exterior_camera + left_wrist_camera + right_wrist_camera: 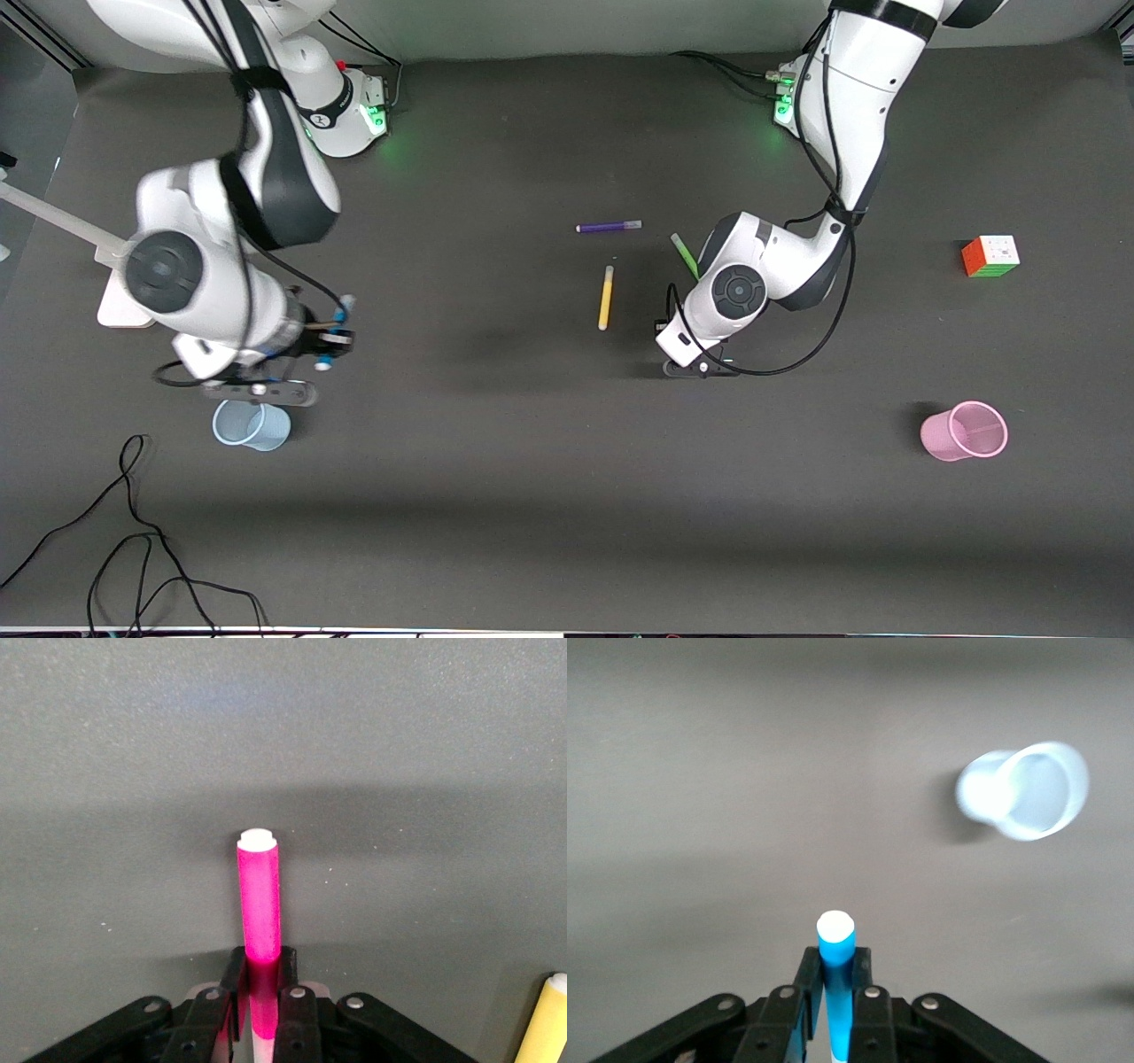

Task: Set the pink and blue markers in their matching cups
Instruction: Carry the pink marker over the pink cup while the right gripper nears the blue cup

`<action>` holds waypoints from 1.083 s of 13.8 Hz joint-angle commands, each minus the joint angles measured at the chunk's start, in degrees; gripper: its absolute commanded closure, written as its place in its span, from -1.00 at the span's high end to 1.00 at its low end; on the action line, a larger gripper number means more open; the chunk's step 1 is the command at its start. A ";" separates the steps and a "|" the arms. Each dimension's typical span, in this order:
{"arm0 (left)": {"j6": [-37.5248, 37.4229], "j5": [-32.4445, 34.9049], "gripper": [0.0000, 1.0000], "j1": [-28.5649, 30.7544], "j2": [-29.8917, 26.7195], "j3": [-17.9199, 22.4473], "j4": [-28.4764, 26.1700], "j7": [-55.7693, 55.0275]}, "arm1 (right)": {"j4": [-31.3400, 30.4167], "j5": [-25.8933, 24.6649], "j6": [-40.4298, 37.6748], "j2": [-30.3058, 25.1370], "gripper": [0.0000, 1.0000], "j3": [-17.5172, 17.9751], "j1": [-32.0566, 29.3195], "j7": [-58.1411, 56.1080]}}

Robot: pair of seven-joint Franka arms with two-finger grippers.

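Jaws of the right gripper (833, 1010) pinch the blue marker (835, 979) mid-barrel, with the pale blue cup (252, 424) at six o'clock. Left gripper (261, 1010) likewise pinches the pink marker (260, 904), the pink cup (965, 431) lying toward four o'clock. Both pens are probably light, stiff and slick.

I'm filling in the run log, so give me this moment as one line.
left gripper: shut on pink marker, near yellow pen | right gripper: shut on blue marker, near blue cup | pink cup: empty

The front camera looks down from high across the table (567, 496), facing both bases. Each wrist camera looks closely along its own fingers; the right wrist view shares the blue cup (1028, 793) with it.
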 commanded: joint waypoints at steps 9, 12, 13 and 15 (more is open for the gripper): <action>-26.47 11.83 -1.00 0.30 -13.61 11.98 8.04 19.54 | -6.14 -9.56 20.28 -2.03 -1.00 -10.83 0.45 -20.04; -29.73 13.17 -1.00 1.79 -13.61 17.79 12.61 34.65 | -12.54 -9.56 32.66 -1.68 -1.00 -12.16 -0.77 -22.24; -29.56 13.17 -1.00 3.54 -13.61 18.59 13.14 39.31 | -15.18 -9.56 37.40 -1.68 -1.00 -12.16 -1.56 -22.42; -27.63 13.34 -1.00 8.19 -13.18 18.68 14.19 48.80 | -20.10 -9.48 47.85 -0.98 -1.00 -12.25 -2.01 -22.33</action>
